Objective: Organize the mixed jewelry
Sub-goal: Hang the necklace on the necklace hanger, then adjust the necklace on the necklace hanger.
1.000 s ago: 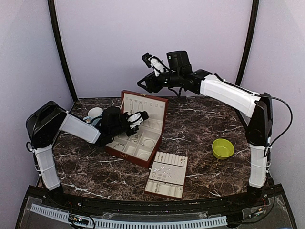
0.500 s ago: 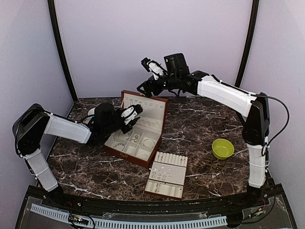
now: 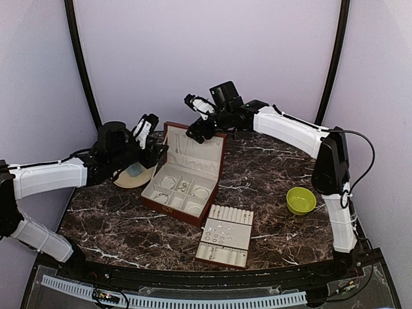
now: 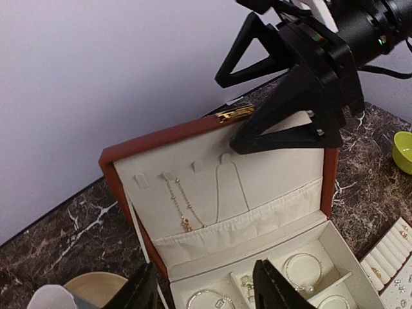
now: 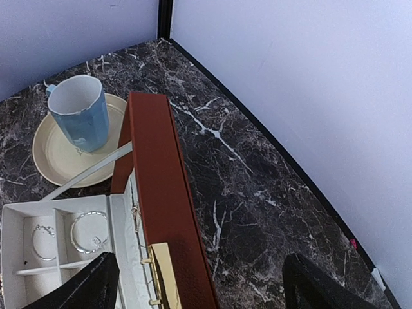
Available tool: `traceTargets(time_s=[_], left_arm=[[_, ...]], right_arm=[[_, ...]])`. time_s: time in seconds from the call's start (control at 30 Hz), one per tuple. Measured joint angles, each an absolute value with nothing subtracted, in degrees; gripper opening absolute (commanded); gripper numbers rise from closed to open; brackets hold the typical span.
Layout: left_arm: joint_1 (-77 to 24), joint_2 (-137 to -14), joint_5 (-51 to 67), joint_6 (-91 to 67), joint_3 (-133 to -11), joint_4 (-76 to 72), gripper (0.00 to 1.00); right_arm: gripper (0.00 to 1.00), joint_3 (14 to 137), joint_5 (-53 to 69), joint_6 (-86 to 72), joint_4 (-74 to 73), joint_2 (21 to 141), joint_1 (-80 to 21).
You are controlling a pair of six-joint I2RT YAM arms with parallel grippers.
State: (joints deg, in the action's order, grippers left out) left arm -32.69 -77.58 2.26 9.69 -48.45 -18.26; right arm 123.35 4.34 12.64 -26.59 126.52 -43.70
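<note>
The pieces on the ring tray [image 3: 223,235] were too small to tell apart, and the edge of the right wrist camera's view cut off part of the box. The dark, white-veined marble table [image 3: 270,164] stood within lilac walls, carrying a mug [image 5: 80,112] on a saucer [image 5: 48,154] and a green bowl [image 3: 301,201]. The mixed jewelry [image 4: 302,267] lay mostly in the box, hoops flat in compartments and two chains [image 4: 180,206] hanging straight down the lid lining, ends seemingly pocketed. The left gripper [image 4: 207,290] hovered parted and empty, and the right gripper [image 3: 195,118] spread wide astride the lid's top edge, gripping nothing.
</note>
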Motion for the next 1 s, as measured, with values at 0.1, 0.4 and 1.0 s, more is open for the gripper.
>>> traceTargets(time_s=[0.1,0.4,1.0], left_arm=[[-29.15,-76.05,6.17,3.11,-48.49,-13.8,0.55],[-25.61,-75.46,13.85,-6.55,-47.88,-5.17,0.54],[-24.95,-82.0,10.15,-9.3,-47.4,3.03,0.47]], right_arm=[[0.87,123.55,2.68,13.17,-27.31,127.44,-44.4],[0.73,123.98,-1.43,13.61,-27.18,128.2,-45.52],[0.91,131.37,-5.67,13.37,-31.38,131.98,-46.09]])
